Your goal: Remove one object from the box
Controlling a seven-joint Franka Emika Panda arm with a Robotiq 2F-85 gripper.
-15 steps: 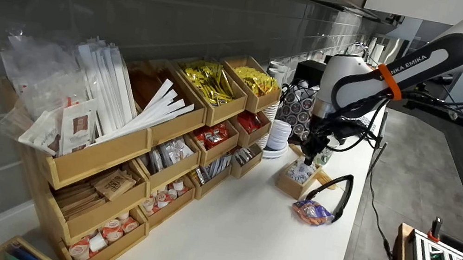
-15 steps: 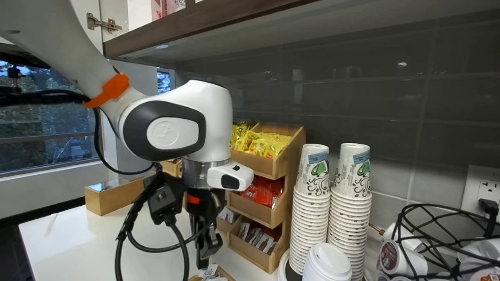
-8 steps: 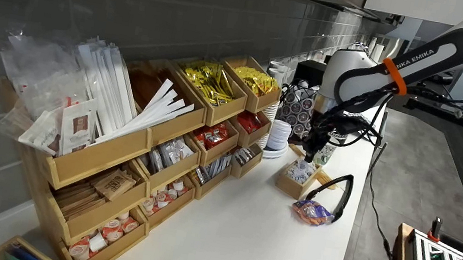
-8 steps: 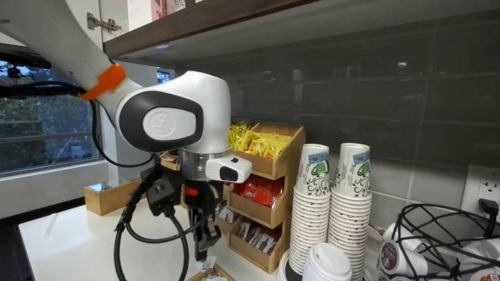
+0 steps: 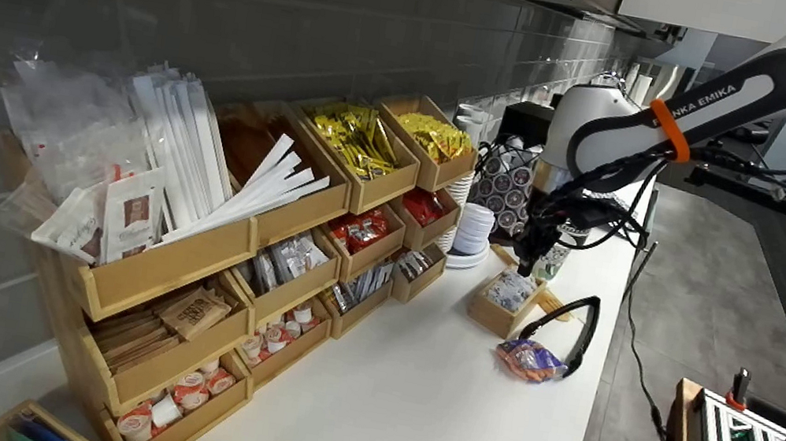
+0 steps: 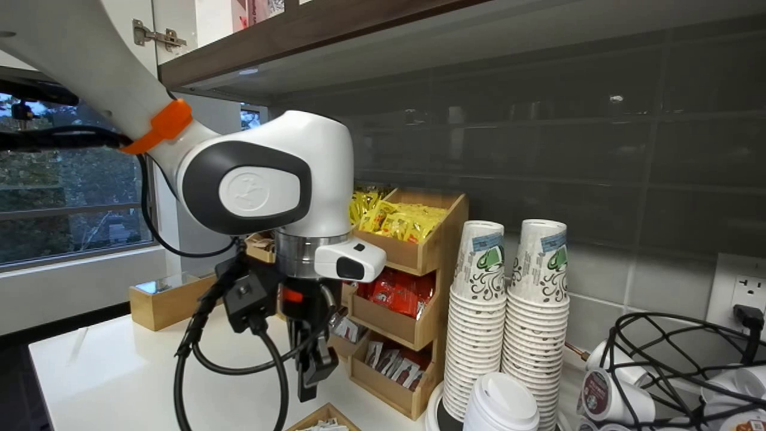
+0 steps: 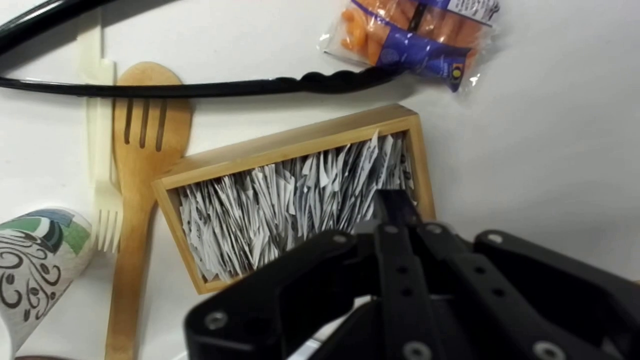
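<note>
In an exterior view: packets (image 5: 511, 290) in the box (image 5: 492, 316) — rack (image 5: 301, 221) to its left, bag (image 5: 531, 361) before and right.

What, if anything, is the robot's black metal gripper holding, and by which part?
Nothing that shows: the black metal gripper is shut with nothing visible in it; the white paper packets are in the tan wooden box.

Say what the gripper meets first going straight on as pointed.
Likely the white packets in the small tan box: the gripper points down, seemingly above one end. Depth is unclear, so that end's rim might catch instead.
</note>
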